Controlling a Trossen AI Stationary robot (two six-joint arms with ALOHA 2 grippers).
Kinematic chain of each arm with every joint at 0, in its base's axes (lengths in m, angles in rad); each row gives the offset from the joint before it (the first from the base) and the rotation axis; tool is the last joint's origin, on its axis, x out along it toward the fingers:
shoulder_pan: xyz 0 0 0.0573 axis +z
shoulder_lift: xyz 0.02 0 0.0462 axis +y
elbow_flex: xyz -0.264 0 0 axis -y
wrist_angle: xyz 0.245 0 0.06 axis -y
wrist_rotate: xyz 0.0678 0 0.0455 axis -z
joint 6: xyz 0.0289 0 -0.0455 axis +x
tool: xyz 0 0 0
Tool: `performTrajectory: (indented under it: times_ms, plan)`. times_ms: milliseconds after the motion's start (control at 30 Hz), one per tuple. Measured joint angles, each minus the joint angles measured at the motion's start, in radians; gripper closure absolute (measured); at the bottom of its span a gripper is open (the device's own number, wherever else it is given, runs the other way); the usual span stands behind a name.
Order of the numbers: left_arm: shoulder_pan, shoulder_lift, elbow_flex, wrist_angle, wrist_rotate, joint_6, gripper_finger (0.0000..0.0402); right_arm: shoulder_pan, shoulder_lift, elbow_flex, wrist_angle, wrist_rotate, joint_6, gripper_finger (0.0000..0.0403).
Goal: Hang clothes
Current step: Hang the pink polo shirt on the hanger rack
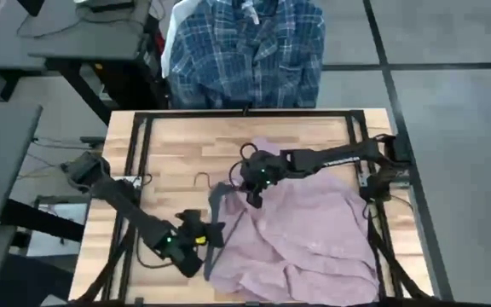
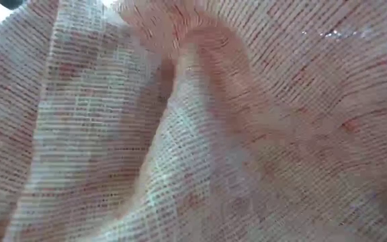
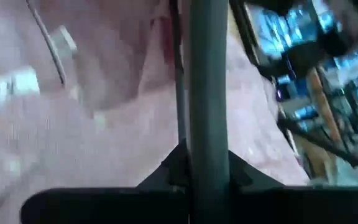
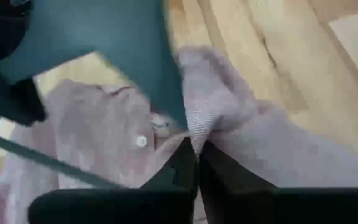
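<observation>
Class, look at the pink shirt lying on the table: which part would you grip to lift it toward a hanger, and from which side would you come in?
Probably the raised fold at the pink shirt's collar end, toward the table's middle, approached from above. There the cloth stands in a ridge that fingers can close across, while the rest lies rumpled. The right hand is already shut on such a fold; the left hand holds a dark hanger beside it.

No readable text, labels, numbers or signs anywhere.
</observation>
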Motion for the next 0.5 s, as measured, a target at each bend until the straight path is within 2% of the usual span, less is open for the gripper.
performTrajectory:
  times_ms: [133, 300, 500]
  plan:
    - [0.051, 0.009, 0.000, 0.005, -0.028, 0.041, 0.0390, 0.016, 0.000, 0.000, 0.000, -0.001, 0.000, 0.0403]
    - [0.112, 0.046, 0.000, 0.137, -0.035, 0.159, 0.0390, 0.030, 0.000, 0.000, -0.004, 0.000, 0.000, 0.0403]
    - [0.163, 0.114, -0.001, 0.371, 0.096, 0.396, 0.0390, 0.028, 0.001, 0.000, -0.012, -0.003, -0.001, 0.0403]
